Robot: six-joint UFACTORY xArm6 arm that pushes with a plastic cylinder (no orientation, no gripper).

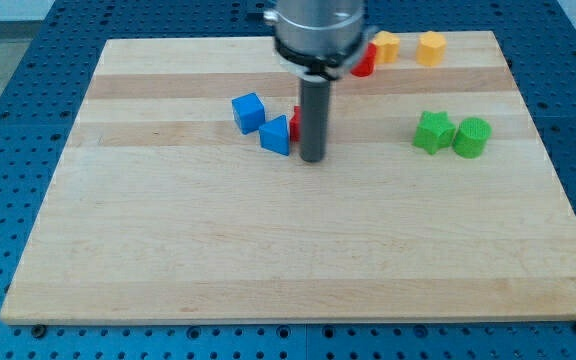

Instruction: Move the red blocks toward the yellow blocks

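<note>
Blue pegboard frames the wooden table (pixel 168 250), where my tip (pixel 312 158) — a bare rod, no hand to open or close — touches one red block (pixel 296 120) beside the blue triangular block (pixel 276 135), needing a push up-right toward the yellow blocks (pixel 408 47), where another red block (pixel 364 64) sits.

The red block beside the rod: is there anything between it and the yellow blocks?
Nothing visible blocks it. The red block sits just behind my tip, mostly hidden by the rod. The board toward the yellow blocks at the view's top holds only another red block, already beside them.
</note>
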